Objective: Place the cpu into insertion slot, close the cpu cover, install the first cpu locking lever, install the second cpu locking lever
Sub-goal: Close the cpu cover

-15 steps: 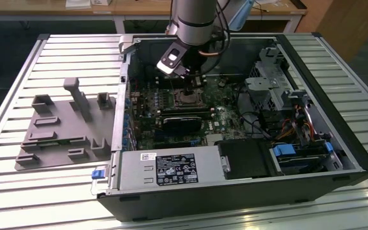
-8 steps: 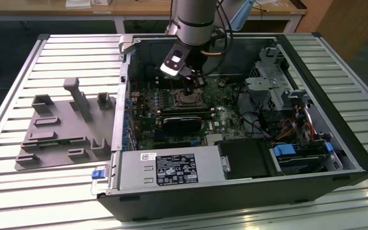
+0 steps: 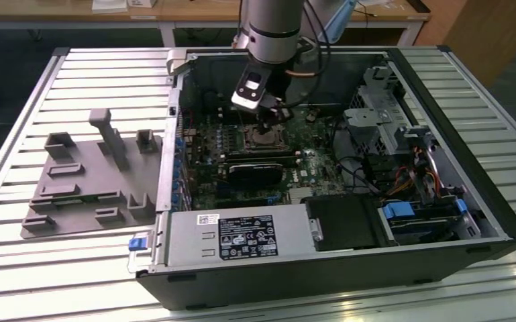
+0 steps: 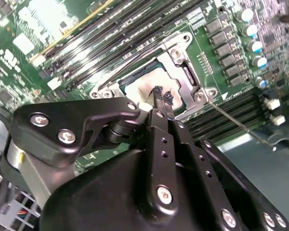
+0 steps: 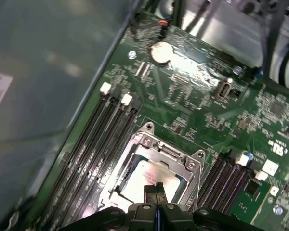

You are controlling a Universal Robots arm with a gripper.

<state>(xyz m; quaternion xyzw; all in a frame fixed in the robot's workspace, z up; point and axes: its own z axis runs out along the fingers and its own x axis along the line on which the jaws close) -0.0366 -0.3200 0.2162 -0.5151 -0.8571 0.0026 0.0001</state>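
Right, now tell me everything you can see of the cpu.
The cpu is a small, flat, square chip with a pale silver-grey metal top that looks slightly smudged. It lies level in the insertion slot on the green motherboard, with the silvery cpu cover lying around its edges. In both wrist views the gripper hangs over one edge of the chip with its black fingers together. Whether they touch the chip cannot be told.

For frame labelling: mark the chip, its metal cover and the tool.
chip [image 5: 143, 176], first wrist view, on its bare silver top.
metal cover [image 5: 169, 153], first wrist view, on the frame bar beside the chip.
tool [image 4: 163, 93], second wrist view, between its fingertips.
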